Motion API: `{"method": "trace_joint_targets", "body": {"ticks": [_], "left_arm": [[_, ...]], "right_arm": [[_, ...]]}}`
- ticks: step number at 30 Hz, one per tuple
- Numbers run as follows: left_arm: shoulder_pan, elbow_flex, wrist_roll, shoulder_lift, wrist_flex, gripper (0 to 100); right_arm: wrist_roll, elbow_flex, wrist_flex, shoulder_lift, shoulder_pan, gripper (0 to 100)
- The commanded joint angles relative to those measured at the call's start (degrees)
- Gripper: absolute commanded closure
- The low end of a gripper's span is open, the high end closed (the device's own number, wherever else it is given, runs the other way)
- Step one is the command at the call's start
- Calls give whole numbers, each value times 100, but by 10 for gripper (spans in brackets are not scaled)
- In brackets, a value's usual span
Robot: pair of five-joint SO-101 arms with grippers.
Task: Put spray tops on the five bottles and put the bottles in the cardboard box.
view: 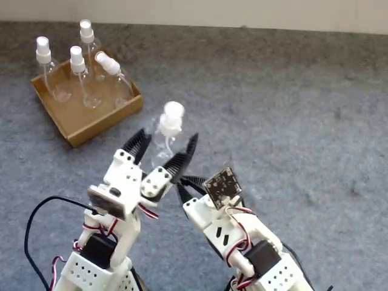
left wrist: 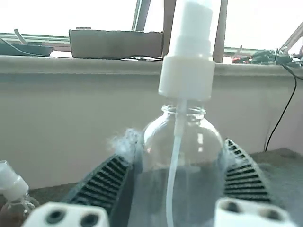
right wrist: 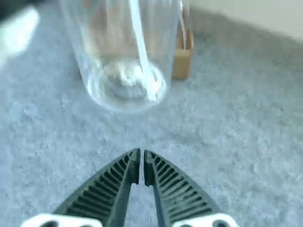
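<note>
Gripping clear bottle (left wrist: 182, 161) at body: left gripper (view: 165, 148), jaws spread to bottle's width, one ribbed finger each side. Spray top (left wrist: 187, 71) sits on neck, neck rim showing below collar. Right gripper (right wrist: 140, 163) pinched closed on nothing, low, near bottle base. Cardboard box (view: 103, 124) far-left, near table's back edge, with four capped bottles (view: 76, 60) inside, one leaning. Narrow gap of grey carpet (view: 291, 121) between held bottle and box corner. Wide open stretch on right.
</note>
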Motion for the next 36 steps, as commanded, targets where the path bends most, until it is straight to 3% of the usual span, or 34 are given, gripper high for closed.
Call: {"method": "trace_joint_targets", "body": {"ticks": [1,7,16,22,36], "left_arm": [[-330,101,1037,-48,-246,864],[-356,101,1538,-13,-220,864],[-347,101,1679,-13,-158,864],[207,101,1653,-66,589,864],[277,101,1662,-66,1046,864]], "right_arm": [[9,-40,-180,-374,-75,994],[9,-40,-435,-391,-110,994],[44,-40,-778,-391,-1209,994],[53,-40,-778,-391,-998,994],[53,321,-787,-391,189,994]]}}
